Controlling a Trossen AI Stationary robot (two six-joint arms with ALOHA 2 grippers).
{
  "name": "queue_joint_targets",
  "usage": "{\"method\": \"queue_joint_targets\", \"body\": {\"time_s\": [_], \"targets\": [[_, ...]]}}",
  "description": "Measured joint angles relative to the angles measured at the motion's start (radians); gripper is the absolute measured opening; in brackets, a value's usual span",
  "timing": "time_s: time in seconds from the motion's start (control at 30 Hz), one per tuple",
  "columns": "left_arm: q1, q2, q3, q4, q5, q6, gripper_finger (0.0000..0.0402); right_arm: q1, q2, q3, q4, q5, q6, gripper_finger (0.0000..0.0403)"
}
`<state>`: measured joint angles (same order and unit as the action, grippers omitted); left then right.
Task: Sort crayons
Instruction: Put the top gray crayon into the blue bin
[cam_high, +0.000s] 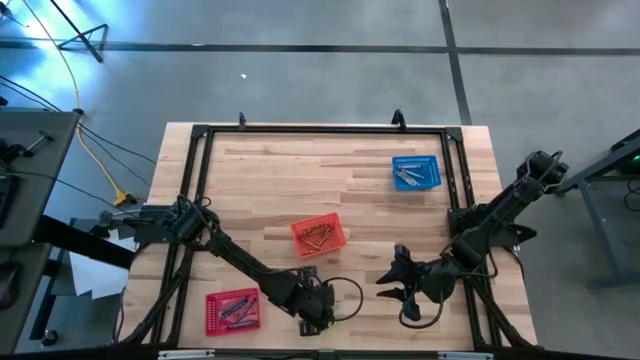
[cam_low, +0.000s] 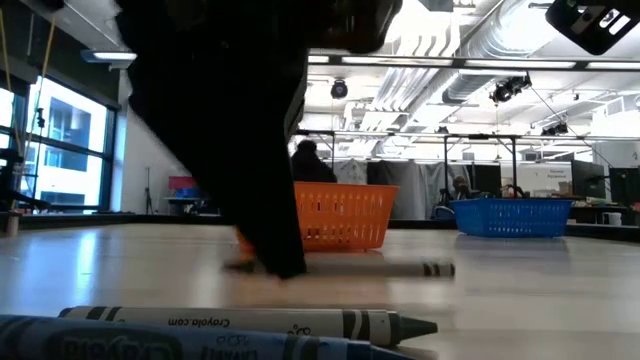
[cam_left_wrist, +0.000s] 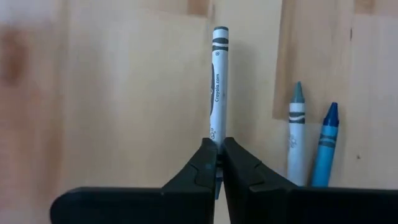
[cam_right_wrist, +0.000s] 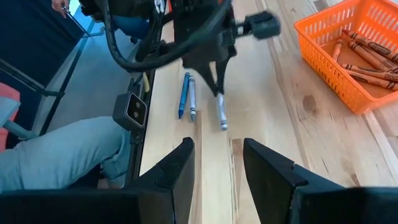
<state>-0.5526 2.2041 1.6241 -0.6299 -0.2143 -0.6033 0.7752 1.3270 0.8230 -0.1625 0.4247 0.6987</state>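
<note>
Wood table (cam_high: 260, 170), lower centre: left gripper (cam_left_wrist: 217, 163) clamps grey crayon (cam_left_wrist: 218, 87) by one end. Crayon runs straight ahead. Right gripper (cam_right_wrist: 217, 163) open, nearby.

Even overhead light falls on the pale wooden table (cam_high: 300, 180), with only faint, soft shadows under the arms, while a blue-white glare flares on the floor at the far left. In the low view, ceiling lamps (cam_low: 440, 45) and the left windows (cam_low: 60, 140) burn bright, so the arm in front is a black silhouette and the nearest blue crayon (cam_low: 150, 345) is blurred. The left wrist view goes soft toward its left side, though the grey crayon (cam_left_wrist: 217, 87) stays sharp.
</note>
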Motion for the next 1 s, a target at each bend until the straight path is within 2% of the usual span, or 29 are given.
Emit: {"method": "queue_joint_targets", "body": {"time_s": [0.27, 0.4, 0.5, 0.67, 0.8, 1.0], "targets": [[0.006, -0.004, 0.111, -0.167, -0.043, 0.007, 0.0, 0.0, -0.001, 0.0, -0.009, -0.014, -0.002, 0.0133], [0.015, -0.006, 0.19, -0.278, -0.05, -0.102, 0.0, 0.0, -0.027, 0.0, -0.057, -0.014, 0.008, 0.0133], [0.016, -0.006, 0.258, -0.384, -0.105, -0.14, 0.0, -0.003, -0.061, 0.0, -0.082, -0.014, 0.008, 0.0133], [0.016, -0.008, 0.377, -0.517, -0.207, -0.082, 0.0, -0.014, -0.138, 0.0, -0.134, -0.008, -0.007, 0.0133], [0.02, -0.009, 0.456, -0.673, -0.29, -0.074, 0.0, -0.041, -0.208, 0.0, -0.176, 0.015, -0.065, 0.0133], [0.061, -0.009, 0.526, -0.858, -0.342, -0.073, 0.0, -0.116, -0.291, 0.0, -0.2, 0.098, -0.222, 0.0133]]}}
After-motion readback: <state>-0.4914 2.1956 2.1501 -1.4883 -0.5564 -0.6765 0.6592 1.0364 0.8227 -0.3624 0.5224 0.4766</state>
